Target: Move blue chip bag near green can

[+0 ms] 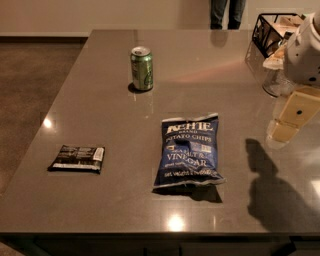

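Note:
The blue chip bag (190, 151) lies flat near the middle of the grey table (110, 200), lettering facing up. The green can (142, 68) stands upright farther back and to the left of the bag, about a bag's length away. My gripper (289, 122) hangs above the table at the right edge of the view, well to the right of the bag and apart from it. It holds nothing that I can see. Its shadow falls on the table to the right of the bag.
A small flat black packet (77, 158) lies near the table's left front. A black wire basket (274, 30) with items and a clear container (276, 82) stand at the back right. A person's legs (227, 13) show behind the table.

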Robot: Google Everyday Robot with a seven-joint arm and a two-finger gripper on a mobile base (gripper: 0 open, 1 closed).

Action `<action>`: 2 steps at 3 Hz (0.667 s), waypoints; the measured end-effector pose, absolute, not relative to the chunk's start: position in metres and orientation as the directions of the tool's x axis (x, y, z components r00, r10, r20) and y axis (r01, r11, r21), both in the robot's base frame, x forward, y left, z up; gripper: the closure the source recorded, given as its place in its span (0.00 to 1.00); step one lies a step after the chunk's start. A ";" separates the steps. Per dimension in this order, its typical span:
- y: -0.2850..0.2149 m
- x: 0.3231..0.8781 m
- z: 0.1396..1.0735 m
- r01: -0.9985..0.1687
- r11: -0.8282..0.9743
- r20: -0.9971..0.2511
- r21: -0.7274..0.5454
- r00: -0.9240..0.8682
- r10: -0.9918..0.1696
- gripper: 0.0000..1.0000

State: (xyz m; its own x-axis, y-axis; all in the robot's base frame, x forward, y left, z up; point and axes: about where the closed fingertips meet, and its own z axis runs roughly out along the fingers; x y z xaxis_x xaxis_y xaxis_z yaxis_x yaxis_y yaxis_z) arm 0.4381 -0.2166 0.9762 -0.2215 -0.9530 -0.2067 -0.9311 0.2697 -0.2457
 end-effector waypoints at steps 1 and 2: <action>-0.217 0.438 0.976 -0.931 0.270 -0.207 -0.246 -0.222 -0.953 0.00; -0.207 0.452 0.969 -0.935 0.287 -0.228 -0.207 -0.239 -0.944 0.00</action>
State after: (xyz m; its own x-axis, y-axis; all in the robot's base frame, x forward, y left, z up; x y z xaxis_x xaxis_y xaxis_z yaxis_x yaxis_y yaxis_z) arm 0.4525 -0.2072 0.9687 -0.2389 -0.9439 -0.2278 -0.9355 0.2867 -0.2067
